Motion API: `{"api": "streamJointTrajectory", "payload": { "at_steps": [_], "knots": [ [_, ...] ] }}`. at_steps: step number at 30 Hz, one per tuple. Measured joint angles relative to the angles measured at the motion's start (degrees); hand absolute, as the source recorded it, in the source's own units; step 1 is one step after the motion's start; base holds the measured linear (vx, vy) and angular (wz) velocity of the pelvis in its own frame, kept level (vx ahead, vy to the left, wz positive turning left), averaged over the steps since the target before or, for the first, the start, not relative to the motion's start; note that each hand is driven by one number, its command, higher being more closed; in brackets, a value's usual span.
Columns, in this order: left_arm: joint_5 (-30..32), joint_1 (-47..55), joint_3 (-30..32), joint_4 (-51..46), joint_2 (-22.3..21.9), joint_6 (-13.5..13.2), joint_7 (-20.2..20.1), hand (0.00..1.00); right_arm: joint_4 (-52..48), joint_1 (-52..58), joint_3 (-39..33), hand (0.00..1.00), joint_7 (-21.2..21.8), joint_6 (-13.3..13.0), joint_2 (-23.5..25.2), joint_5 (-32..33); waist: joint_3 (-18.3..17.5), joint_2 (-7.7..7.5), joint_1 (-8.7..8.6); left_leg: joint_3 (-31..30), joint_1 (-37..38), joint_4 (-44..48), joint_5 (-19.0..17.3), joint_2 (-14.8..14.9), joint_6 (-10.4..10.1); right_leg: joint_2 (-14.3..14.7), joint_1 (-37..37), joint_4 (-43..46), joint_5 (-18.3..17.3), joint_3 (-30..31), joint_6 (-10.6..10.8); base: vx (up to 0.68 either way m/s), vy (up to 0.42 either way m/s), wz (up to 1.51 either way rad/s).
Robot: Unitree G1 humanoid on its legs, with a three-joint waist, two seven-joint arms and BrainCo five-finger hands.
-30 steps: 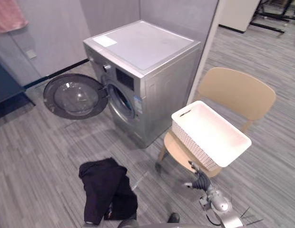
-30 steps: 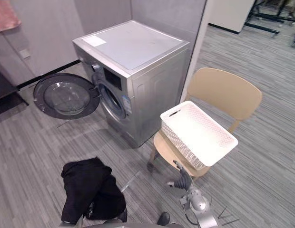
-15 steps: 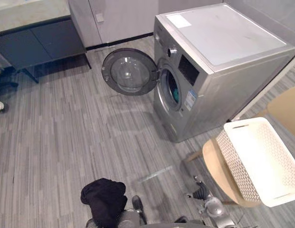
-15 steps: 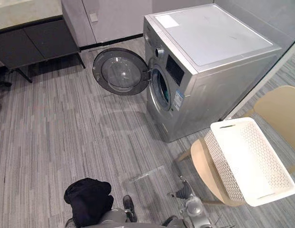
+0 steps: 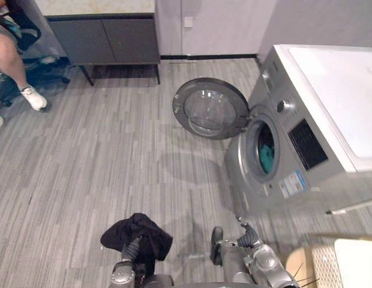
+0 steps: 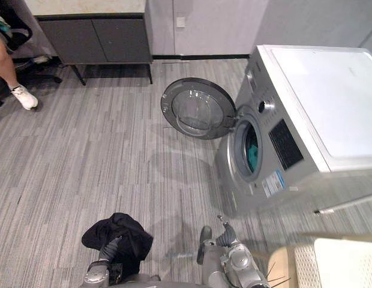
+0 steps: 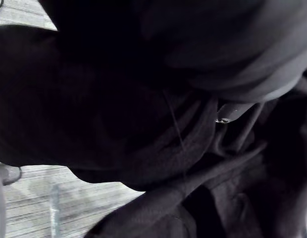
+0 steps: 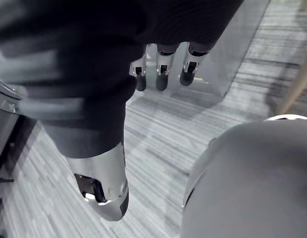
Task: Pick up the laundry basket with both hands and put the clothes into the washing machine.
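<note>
One black garment [image 5: 140, 230] over left hand [image 5: 132, 247], right hand [image 5: 247, 236] fingers [image 8: 162, 79] relaxed

dark cabinet [image 5: 105, 39] (person's leg [image 5: 10, 58] beside)

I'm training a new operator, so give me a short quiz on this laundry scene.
1. True or false: the washing machine door is open.
2. Where is the white basket? A in the machine, B on the chair, C on the cabinet.
3. What colour is the garment at the left robot hand?
Key: 1 true; 2 B; 3 black.
</note>
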Motion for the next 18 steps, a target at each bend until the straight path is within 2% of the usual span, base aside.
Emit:
{"api": "streamJointTrajectory", "payload": {
  "at_steps": [1,2,3,4,5,6,9,10,11,12,13,14,15,16,17,18],
  "knots": [
    [0.04,-0.03,0.18,0.12,-0.21,0.08,-0.02,1.0,-0.68,-0.01,0.0,0.0,0.01,-0.01,-0.03,-0.02,0.35,0.58,-0.02,0.32,-2.12,4.84,0.56,1.04,-0.94,0.77,0.77,-0.27,-0.58,-0.43,-0.62,0.69,-0.359,0.19],
    [0.02,0.14,0.9,0.11,-1.14,0.23,-0.14,1.0,-1.68,0.02,0.15,0.0,0.02,-0.02,-0.19,-0.03,1.25,2.23,0.11,1.13,-6.44,17.06,3.95,4.37,-2.97,3.4,3.99,-1.82,-1.65,-1.17,-1.84,0.46,-0.251,-0.14],
    [0.03,0.63,1.07,0.12,-1.47,0.26,-0.14,1.0,-1.64,-0.06,0.52,0.0,-0.02,0.02,-0.17,-0.02,1.59,2.75,0.64,1.99,-8.42,22.85,6.53,6.32,-2.73,4.71,6.08,-2.78,-2.23,-0.99,-2.68,0.57,-0.212,-0.41],
    [-0.06,0.88,2.01,-0.13,-1.77,0.21,-0.37,1.0,-1.62,0.16,0.81,0.0,-0.1,0.01,0.11,0.01,1.85,2.88,1.59,3.88,-10.86,31.88,5.82,9.56,-1.49,6.77,10.58,-4.97,-3.27,-0.12,-3.55,0.56,-0.191,-0.45],
    [0.04,0.41,2.01,-0.09,-1.55,0.25,-0.35,1.0,-1.52,0.12,0.74,0.0,-0.15,0.04,0.29,0.03,2.17,2.37,1.81,4.73,-11.55,34.32,5.32,10.0,-0.67,7.11,12.69,-5.97,-3.54,0.42,-3.7,0.63,-0.194,-0.55],
    [0.13,-0.69,2.0,-0.3,-1.22,0.2,-0.34,1.0,-1.6,-0.26,0.59,0.0,-0.21,-0.03,1.07,0.09,2.81,0.79,2.86,7.73,-13.15,35.03,4.21,9.99,0.74,7.07,17.49,-9.18,-3.71,2.14,-3.68,0.39,-0.119,-0.39],
    [0.28,-1.67,2.0,-0.94,-1.73,0.1,-0.41,1.0,-1.51,-0.7,-0.65,0.0,-0.59,-0.18,1.19,0.88,3.12,-0.03,2.92,9.11,-17.2,26.4,2.82,8.42,1.51,6.77,21.82,-13.11,-3.64,4.46,-3.59,0.43,-0.032,-0.49],
    [0.29,-2.4,1.98,-1.02,-1.72,0.09,-0.47,1.0,-1.33,-0.99,-1.66,0.0,-1.03,0.0,1.38,1.25,3.48,-0.61,2.99,6.82,-19.08,17.01,2.85,5.92,1.49,6.06,22.92,-13.7,-3.72,6.1,-3.44,0.27,0.094,-0.52],
    [0.3,-2.74,1.97,-1.04,-1.72,0.09,-0.43,1.0,-1.17,-1.37,-2.01,0.0,-1.37,0.01,1.48,1.27,3.66,-0.87,3.13,4.97,-19.42,12.7,3.06,4.42,1.16,5.52,23.36,-13.8,-3.82,6.94,-3.29,0.4,0.171,-0.83],
    [0.29,-2.95,1.76,-1.04,-1.77,0.09,-0.4,1.0,-0.78,-1.43,-2.56,0.0,-1.61,0.0,1.47,1.53,3.81,-1.16,3.18,-1.06,-19.34,2.42,4.73,1.28,-0.77,4.52,24.3,-13.76,-4.66,9.17,-1.85,0.31,0.221,-0.91],
    [0.3,-2.93,1.62,-1.0,-1.89,0.1,-0.37,1.0,-0.35,-1.61,-2.85,0.0,-1.67,-0.06,1.28,1.75,3.57,-0.7,3.15,-5.45,-18.44,-4.49,6.59,0.19,-2.52,4.26,25.01,-13.7,-5.98,11.22,0.28,0.38,0.338,-1.02],
    [0.29,-2.73,1.29,-0.95,-1.99,0.1,-0.21,1.0,-0.25,-1.56,-2.85,0.0,-1.7,-0.06,1.1,1.74,3.27,0.02,3.19,-7.65,-18.02,-7.59,8.4,0.42,-2.97,4.55,25.25,-13.52,-6.86,12.64,1.56,0.34,0.342,-1.06],
    [0.3,-2.15,0.53,-0.67,-2.4,0.11,0.04,1.0,-0.22,-1.22,-2.88,0.0,-1.81,-0.07,0.21,1.74,2.78,2.01,3.16,-10.38,-17.41,-9.71,11.11,1.69,-3.31,5.76,25.73,-13.19,-8.29,14.44,3.29,0.33,0.419,-1.24],
    [0.18,-2.37,0.04,0.11,-2.66,0.19,0.0,1.0,1.12,-0.96,-3.15,0.0,-1.88,0.18,0.81,1.76,2.66,1.46,3.3,-8.86,-17.39,-5.75,16.29,1.52,-1.13,5.09,25.42,-10.59,-10.74,17.58,5.29,0.3,0.412,-1.22],
    [0.19,-2.82,-0.22,0.04,-1.62,0.2,0.07,1.0,0.97,0.37,-3.16,0.0,-1.84,0.0,1.94,1.74,1.82,-0.59,3.0,-6.22,-16.54,-5.87,14.44,-0.01,-0.43,2.69,23.9,-8.04,-11.57,18.7,6.41,0.27,0.389,-0.96],
    [0.23,-2.98,-0.28,0.03,-1.13,0.2,0.06,1.0,0.91,0.94,-3.12,0.0,-1.75,-0.05,2.43,1.7,1.64,-1.13,3.05,-4.42,-15.97,-6.01,13.77,-0.55,0.15,1.47,23.04,-6.64,-11.91,19.44,6.59,0.27,0.377,-0.97]
  ]
}}
